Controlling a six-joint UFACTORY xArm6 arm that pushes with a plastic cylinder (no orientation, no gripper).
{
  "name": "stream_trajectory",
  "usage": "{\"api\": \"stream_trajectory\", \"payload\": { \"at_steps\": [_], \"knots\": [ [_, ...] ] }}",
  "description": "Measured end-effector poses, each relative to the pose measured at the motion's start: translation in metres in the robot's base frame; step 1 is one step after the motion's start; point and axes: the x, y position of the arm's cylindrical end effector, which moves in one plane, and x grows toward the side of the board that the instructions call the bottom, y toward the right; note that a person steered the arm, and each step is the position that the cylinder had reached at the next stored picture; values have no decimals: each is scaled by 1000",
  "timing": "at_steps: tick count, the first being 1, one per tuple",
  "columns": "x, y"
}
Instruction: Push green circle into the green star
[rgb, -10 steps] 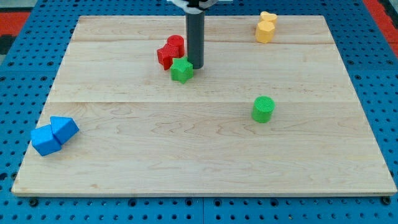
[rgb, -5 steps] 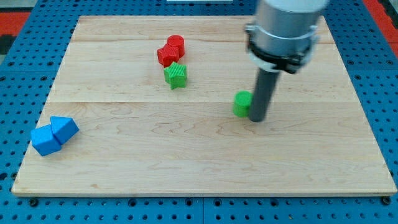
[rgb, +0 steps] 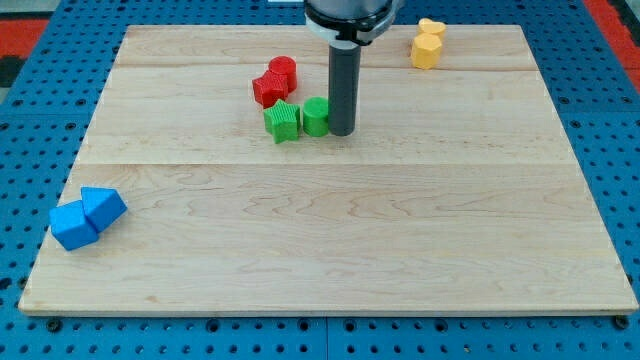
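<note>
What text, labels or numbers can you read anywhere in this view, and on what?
None: no words, numbers or signs show anywhere.
The green circle, green star, red blocks, yellow blocks, blue blocks, wooden board and my tip are all unmarked.

A straight, dark grey cylindrical rod hangs from a wider black-and-silver collar; my tip (rgb: 342, 133) is blunt, flat-ended and unmarked.
</note>
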Motion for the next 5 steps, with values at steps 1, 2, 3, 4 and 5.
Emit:
{"api": "stream_trajectory", "payload": {
  "at_steps": [1, 2, 3, 4, 5],
  "knots": [
    [0, -4],
    [0, -4],
    [1, 1],
    [1, 1],
    [7, -6]
  ]
}}
